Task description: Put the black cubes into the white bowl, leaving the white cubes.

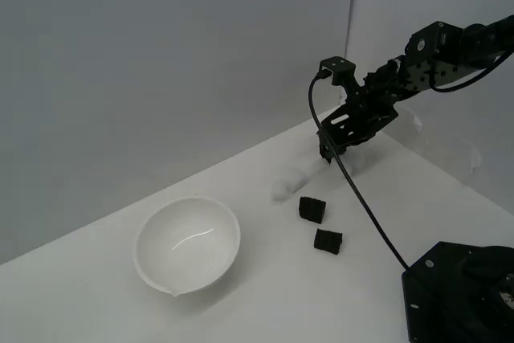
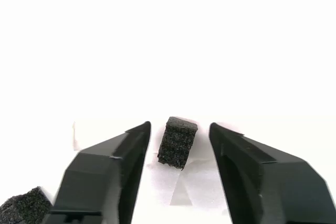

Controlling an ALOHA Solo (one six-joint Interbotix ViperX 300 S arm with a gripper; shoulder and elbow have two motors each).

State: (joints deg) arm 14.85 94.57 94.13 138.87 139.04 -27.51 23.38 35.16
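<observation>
In the wrist view a small black cube (image 2: 177, 145) stands on the white surface between my two fingers (image 2: 110, 171), with a gap on each side. My gripper (image 2: 179, 125) is open around it, not touching. The corner of a second black cube (image 2: 23, 209) shows at the edge of that view. In the exterior view my gripper (image 1: 325, 154) hangs low over the table at the back, towards the exterior view's right. Two black cubes (image 1: 312, 209) (image 1: 328, 241) lie in front of it. The white bowl (image 1: 187, 244) sits empty at the exterior view's left. Faint white cubes (image 1: 285, 184) lie beside the gripper.
The arm's black base (image 1: 462, 295) fills the front corner at the exterior view's right, and a black cable (image 1: 365, 206) runs down to it from the wrist. Grey walls close the back. A pale white block edge (image 2: 79, 135) shows near one finger.
</observation>
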